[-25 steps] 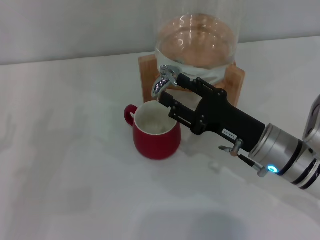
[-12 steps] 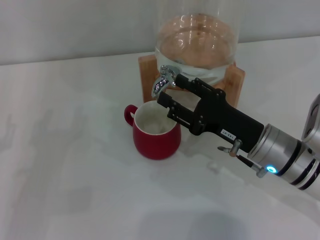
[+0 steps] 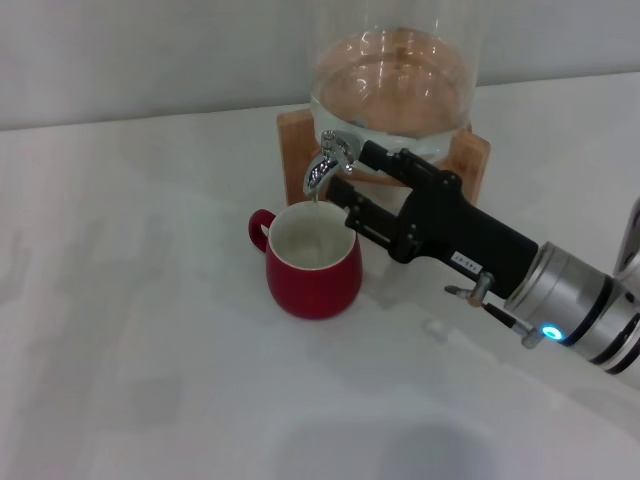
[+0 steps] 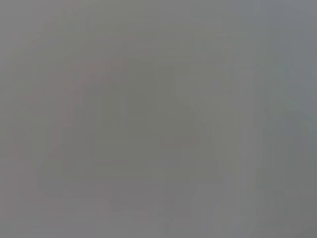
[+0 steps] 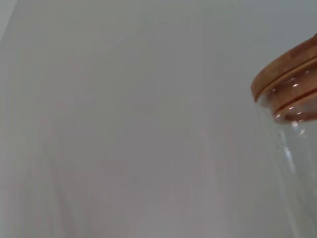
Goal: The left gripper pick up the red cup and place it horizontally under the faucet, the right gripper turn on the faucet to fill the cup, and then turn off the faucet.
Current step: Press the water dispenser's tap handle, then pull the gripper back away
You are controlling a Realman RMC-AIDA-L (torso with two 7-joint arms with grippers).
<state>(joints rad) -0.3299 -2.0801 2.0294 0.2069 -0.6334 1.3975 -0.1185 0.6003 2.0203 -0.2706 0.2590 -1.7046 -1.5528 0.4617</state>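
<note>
In the head view the red cup point(image 3: 312, 260) stood upright on the white table point(image 3: 140, 330), its loop handle pointing toward the robot's left and its white inside open to the camera. Directly above its rim hung the spout of the chrome faucet point(image 3: 327, 160), and a thin thread seemed to run from the spout into the cup (too fine to be sure it was water). The faucet was fitted to a clear glass jar point(image 3: 392, 75), which sat on a wooden stand point(image 3: 472, 158) behind the cup. Further right, the right gripper point(image 3: 352, 170) reached in low from the right edge, its long black body with a small white label leading back to a silver wrist with a blue light. Its upper finger lay against the faucet's lever side and its lower finger stood just above the cup's rim; the jaws stood parted, with nothing plainly clamped between them. The left gripper did not show. The right wrist view caught only the jar's wooden lid point(image 5: 285, 79) and part of its clear glass side.
</note>
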